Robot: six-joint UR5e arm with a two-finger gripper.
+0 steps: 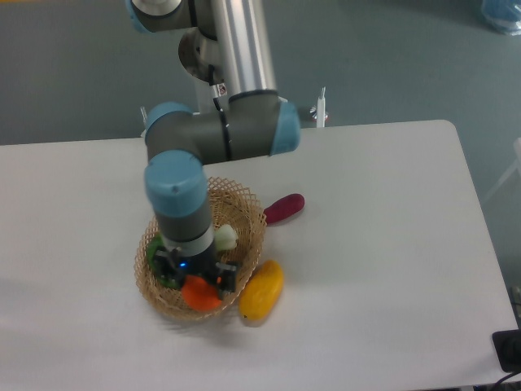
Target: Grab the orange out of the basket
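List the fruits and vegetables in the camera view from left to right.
orange → leek → mango → purple vegetable
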